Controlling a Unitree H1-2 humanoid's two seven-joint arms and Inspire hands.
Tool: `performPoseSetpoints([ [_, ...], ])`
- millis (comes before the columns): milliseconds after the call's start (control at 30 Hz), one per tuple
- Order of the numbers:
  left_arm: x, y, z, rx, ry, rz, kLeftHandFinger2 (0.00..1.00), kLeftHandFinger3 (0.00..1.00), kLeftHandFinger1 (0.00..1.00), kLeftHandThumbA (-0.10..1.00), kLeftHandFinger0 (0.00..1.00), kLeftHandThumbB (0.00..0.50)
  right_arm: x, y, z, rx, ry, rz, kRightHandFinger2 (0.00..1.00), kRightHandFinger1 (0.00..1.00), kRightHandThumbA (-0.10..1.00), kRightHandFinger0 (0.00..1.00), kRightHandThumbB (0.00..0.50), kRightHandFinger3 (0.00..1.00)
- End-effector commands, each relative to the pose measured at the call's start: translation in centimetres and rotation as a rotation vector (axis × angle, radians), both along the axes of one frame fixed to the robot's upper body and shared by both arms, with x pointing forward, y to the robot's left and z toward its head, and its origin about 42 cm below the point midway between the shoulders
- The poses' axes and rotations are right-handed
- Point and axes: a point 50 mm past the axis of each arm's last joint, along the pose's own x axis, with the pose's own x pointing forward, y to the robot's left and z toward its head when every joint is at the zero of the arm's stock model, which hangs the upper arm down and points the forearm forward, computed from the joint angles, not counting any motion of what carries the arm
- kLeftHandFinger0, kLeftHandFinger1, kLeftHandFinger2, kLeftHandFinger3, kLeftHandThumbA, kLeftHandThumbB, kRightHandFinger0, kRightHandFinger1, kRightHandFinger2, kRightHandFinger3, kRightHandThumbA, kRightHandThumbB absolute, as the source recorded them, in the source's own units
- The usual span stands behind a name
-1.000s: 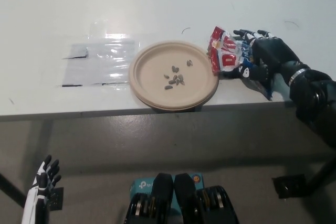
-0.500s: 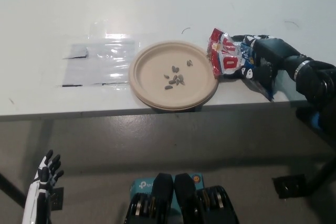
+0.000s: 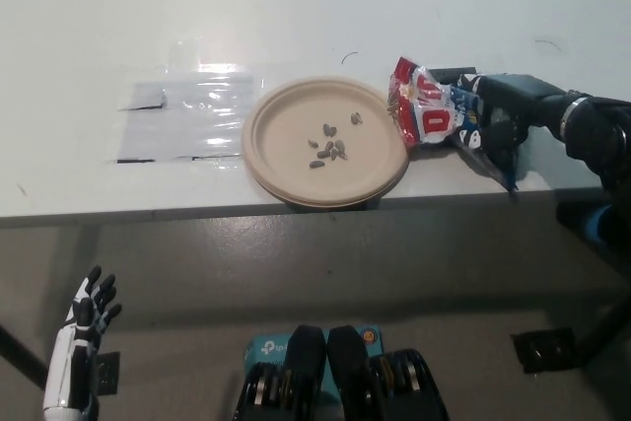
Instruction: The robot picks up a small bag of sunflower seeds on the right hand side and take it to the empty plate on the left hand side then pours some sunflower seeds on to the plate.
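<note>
A tan paper plate (image 3: 286, 160) sits on the white table near its front edge, with several sunflower seeds (image 3: 328, 148) in its middle. Just right of the plate is a small red, white and blue seed bag (image 3: 426, 108), crumpled, its open end toward the plate rim. My black right hand (image 3: 490, 110) is open at the bag's right part, the arm reaching in from the right edge. My white left hand (image 3: 83, 336) hangs open at the lower left, below the table, holding nothing.
A clear plastic sheet (image 3: 187, 115) lies flat on the table (image 3: 296, 7) left of the plate. The table's front edge runs across just below the plate. A black table foot (image 3: 544, 349) shows on the floor at lower right.
My right hand has turned a little; the bag is still crumpled next to the plate. My left hand has risen slightly.
</note>
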Motion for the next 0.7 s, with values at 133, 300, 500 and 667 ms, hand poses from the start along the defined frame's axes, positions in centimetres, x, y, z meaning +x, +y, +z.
performPoseSetpoints([
  [133, 2.9, 1.4, 4.7, 0.069, -0.149, -0.057, 1.0, 1.0, 1.0, 1.0, 1.0, 0.001, -2.5, -1.5, 14.6, 0.013, 0.545, 0.118, 1.0, 1.0, 0.83, 1.0, 0.5, 1.0],
  [300, 3.0, 1.4, 4.9, 0.064, -0.161, -0.062, 1.0, 1.0, 1.0, 1.0, 0.99, 0.0, -3.3, -1.7, 14.9, 0.078, 0.441, 0.188, 1.0, 1.0, 1.0, 1.0, 0.456, 1.0],
  [500, 3.3, 1.5, 5.1, 0.071, -0.165, -0.06, 1.0, 1.0, 1.0, 1.0, 1.0, 0.009, -3.3, -1.8, 15.7, 0.186, 0.366, 0.114, 1.0, 1.0, 1.0, 1.0, 0.349, 1.0],
  [667, 3.4, 1.5, 5.1, 0.075, -0.166, -0.059, 1.0, 1.0, 1.0, 1.0, 1.0, 0.0, -3.8, -2.4, 17.3, 0.232, 0.365, 0.125, 1.0, 1.0, 1.0, 1.0, 0.344, 1.0],
])
